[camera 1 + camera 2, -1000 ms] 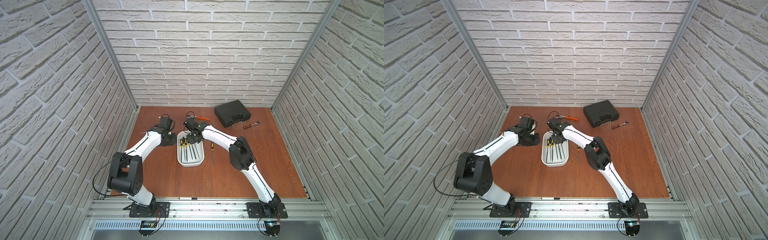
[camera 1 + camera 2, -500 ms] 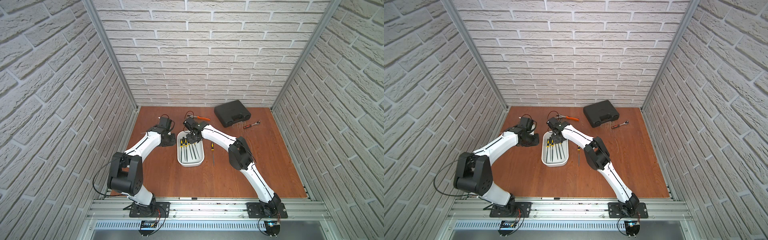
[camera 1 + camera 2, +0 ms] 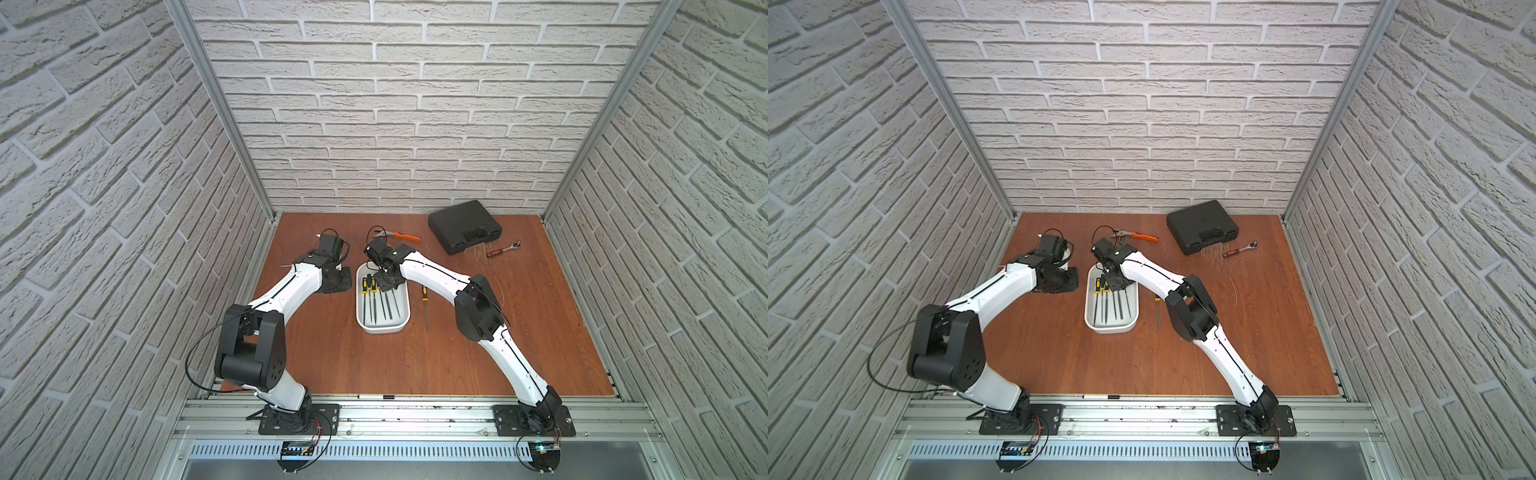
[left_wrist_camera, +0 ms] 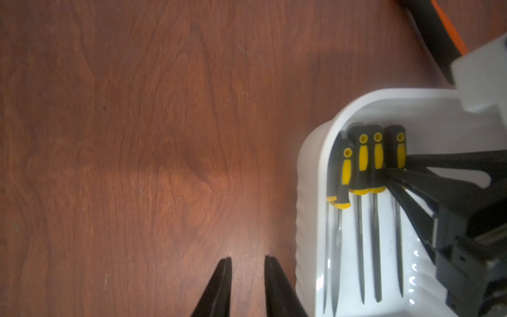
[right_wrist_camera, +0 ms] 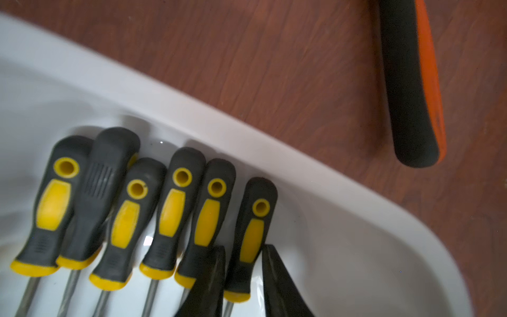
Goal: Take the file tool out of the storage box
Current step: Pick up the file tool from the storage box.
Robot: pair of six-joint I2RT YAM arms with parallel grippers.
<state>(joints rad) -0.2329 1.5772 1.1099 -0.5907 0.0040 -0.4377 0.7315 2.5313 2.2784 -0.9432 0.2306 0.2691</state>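
File handle (image 5: 255,227) lies between the right fingers (image 5: 211,277); whether they clamp it is unclear.

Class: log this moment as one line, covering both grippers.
right gripper: slightly open around handle of end file, inside white storage box | left gripper: slightly open, empty, above wooden table beside box

Right arm (image 3: 432,274) extended, jaws narrowly parted.
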